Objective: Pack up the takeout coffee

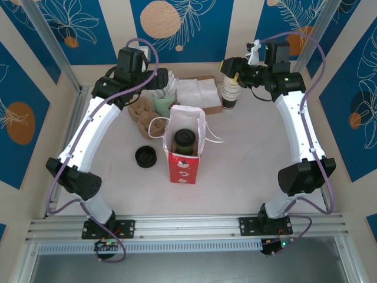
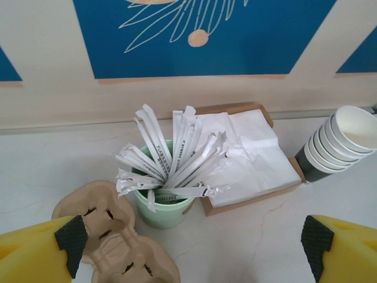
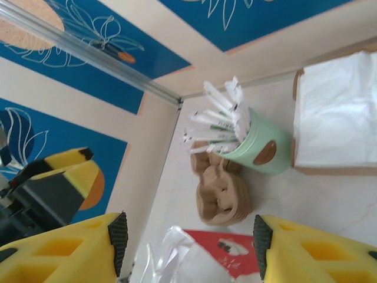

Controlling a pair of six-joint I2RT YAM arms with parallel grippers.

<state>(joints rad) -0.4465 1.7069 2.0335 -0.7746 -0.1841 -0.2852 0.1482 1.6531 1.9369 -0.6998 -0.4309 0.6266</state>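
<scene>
Top external view: the takeout coffee (image 1: 184,140) stands upright inside a red paper bag (image 1: 181,167) at the middle of the counter (image 1: 247,153), its black lid facing up between the bag's white handles. A stack of flat black lids (image 1: 145,157) lies just left of the bag. Behind it, along the back wall, sit brown cup carriers (image 1: 141,112), a pale green cup of white sticks (image 1: 164,101), a box of napkins (image 1: 197,94) and a stack of paper cups (image 1: 230,92).

Left wrist view: the left jaws are wide apart, with yellow fingers (image 2: 35,250) at the lower corners and nothing between them. They hang over the stick cup and the carriers.

Right wrist view: the right jaws are also apart and empty, fingers (image 3: 306,253) spread above the bag's red edge. From above, they hang by the paper cups.
</scene>
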